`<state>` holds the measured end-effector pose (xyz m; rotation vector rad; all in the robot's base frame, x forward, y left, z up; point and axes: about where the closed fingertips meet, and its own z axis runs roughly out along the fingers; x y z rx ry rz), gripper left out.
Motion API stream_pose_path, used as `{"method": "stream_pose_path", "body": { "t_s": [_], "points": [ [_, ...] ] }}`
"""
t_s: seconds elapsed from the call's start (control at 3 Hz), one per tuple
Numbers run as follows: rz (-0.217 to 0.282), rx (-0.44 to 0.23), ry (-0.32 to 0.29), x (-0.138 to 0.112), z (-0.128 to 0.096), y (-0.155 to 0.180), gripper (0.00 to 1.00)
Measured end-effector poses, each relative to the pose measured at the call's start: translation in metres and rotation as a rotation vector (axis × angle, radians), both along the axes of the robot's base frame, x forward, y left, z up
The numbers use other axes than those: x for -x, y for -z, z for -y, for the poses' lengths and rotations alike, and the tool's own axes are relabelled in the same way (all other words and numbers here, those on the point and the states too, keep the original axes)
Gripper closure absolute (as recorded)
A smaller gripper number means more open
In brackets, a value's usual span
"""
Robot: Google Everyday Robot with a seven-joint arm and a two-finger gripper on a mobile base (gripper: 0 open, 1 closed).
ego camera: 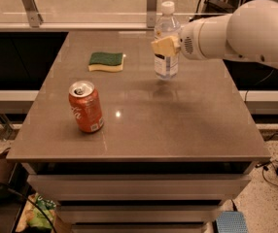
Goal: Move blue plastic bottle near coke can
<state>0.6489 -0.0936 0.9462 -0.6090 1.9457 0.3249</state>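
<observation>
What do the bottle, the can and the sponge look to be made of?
The bottle: clear glossy plastic, likely; the table shows through it. The gripper holds it by its upper body over the table's far side. The can: probably thin metal, silvery top, printed orange-red wall. The sponge: seemingly soft foam, yellow under a matte green layer.

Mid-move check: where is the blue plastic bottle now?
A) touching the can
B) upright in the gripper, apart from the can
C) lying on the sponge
B: the gripper holds the upright blue plastic bottle well apart from the coke can.
</observation>
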Motion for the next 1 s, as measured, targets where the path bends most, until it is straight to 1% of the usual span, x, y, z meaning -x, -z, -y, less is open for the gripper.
{"method": "stream_pose_path", "body": {
  "t_s": [0.33,0.67,1.0],
  "points": [
    [0.012,0.024,-0.025,0.023,-0.018,0.008,1.0],
    [0.026,0.024,-0.045,0.043,-0.032,0.015,1.0],
    [0.042,0.014,-0.071,0.059,-0.045,0.021,1.0]
  ]
}}
